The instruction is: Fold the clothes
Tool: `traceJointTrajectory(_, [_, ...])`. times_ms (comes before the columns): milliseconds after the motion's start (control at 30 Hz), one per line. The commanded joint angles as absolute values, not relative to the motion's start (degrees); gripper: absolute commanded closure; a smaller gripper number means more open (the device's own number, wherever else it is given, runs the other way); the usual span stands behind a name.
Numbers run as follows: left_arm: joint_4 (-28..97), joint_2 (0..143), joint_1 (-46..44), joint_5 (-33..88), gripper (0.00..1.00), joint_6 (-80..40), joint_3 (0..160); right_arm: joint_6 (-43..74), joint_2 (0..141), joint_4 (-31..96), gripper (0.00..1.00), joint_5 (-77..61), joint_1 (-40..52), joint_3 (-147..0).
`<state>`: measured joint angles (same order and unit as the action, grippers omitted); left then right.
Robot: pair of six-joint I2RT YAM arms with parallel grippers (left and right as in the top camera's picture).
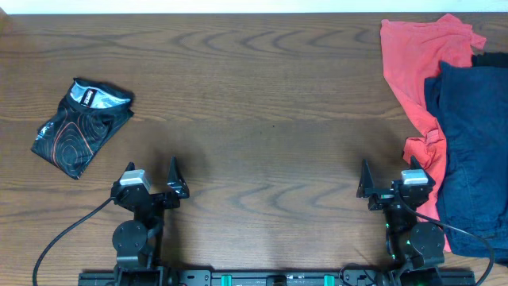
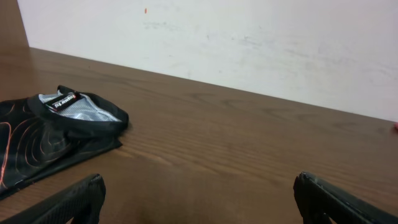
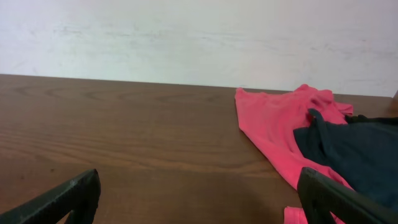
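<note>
- The wooden table (image 1: 262, 95) carries everything.
- The navy garment (image 1: 468, 159) lies just right of the right gripper (image 1: 390, 179). Its long axis runs away from us, and it overlaps the coral shirt (image 1: 409, 63).
- The coral shirt reaches ahead and right of that gripper, so we judge the right arm nearer.
- The black patterned garment (image 1: 79, 127) sits far to its left.
- The right gripper and the left gripper (image 1: 151, 179) both gape wide and hold nothing.

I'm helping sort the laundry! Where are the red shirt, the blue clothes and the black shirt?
red shirt (image 1: 406, 63): overhead view, on its flat upper part.
blue clothes (image 1: 472, 151): overhead view, on the middle.
black shirt (image 1: 79, 135): overhead view, on its orange swirl pattern.
</note>
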<state>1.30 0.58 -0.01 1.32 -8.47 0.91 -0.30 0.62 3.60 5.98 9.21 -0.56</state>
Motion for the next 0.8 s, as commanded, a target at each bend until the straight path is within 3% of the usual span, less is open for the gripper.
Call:
traceJointTrajectory(0, [4.0, 0.3, 0.3, 0.6, 0.02, -7.3, 0.2, -0.7, 0.5, 3.6, 0.01, 5.8, 8.6, -0.3])
traceJointTrajectory(767, [4.0, 0.3, 0.3, 0.6, 0.02, -7.3, 0.2, -0.7, 0.6, 3.6, 0.01, 7.4, 8.6, -0.3])
